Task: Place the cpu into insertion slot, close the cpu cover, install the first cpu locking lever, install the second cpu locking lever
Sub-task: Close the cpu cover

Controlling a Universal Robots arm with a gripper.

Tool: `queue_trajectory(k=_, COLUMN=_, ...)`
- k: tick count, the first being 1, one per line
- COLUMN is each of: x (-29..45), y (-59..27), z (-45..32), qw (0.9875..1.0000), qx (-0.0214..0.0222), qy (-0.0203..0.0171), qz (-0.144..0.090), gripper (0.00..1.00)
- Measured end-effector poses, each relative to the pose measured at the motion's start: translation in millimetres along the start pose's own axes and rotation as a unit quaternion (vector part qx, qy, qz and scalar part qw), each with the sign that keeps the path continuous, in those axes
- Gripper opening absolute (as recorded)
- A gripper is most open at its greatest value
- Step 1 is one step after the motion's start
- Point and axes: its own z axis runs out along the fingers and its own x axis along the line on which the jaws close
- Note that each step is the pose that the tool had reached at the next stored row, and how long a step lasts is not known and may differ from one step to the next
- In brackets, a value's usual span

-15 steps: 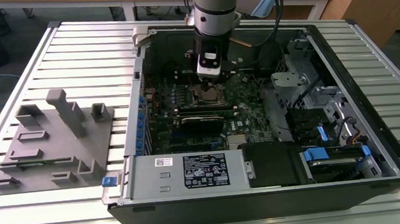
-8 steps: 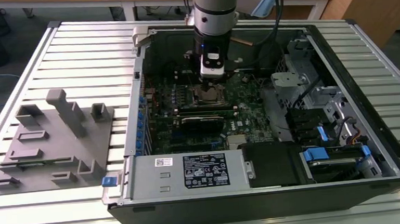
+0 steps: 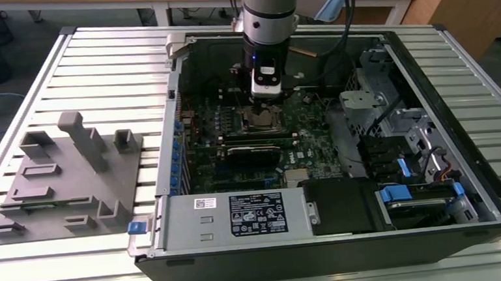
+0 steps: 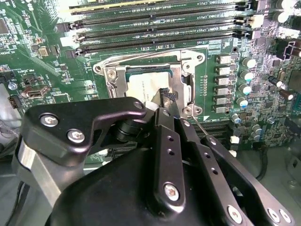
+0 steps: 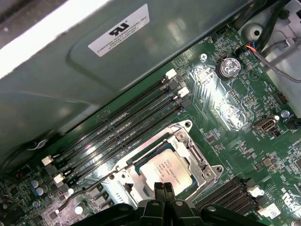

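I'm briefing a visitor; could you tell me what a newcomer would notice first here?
The open black computer case on the slatted metal table stands out, the silver robot arm reaching down into it. Its black gripper is at the pale silver square cpu in the green circuit board.

You are looking at the cpu [image 5: 165,172], a pale silver-grey square lying flat in the insertion slot [image 5: 186,127], directly beneath the claw [image 5: 163,189]. The cpu cover [image 5: 200,162], a thin silvery frame, lies down flat over the socket. Its window rings the chip's face on every side of the claw's tips.
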Motion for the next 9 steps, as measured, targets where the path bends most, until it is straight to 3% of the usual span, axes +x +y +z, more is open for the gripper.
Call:
queue_trajectory(k=5, x=0.0, y=0.0, z=0.0, qw=0.9998, qx=0.0001, qy=0.0002, qz=-0.019, gripper=0.11)
queue_trajectory(k=9, x=0.0, y=0.0, z=0.0, qw=0.9998, qx=0.0001, qy=0.0002, qz=-0.020, gripper=0.11)
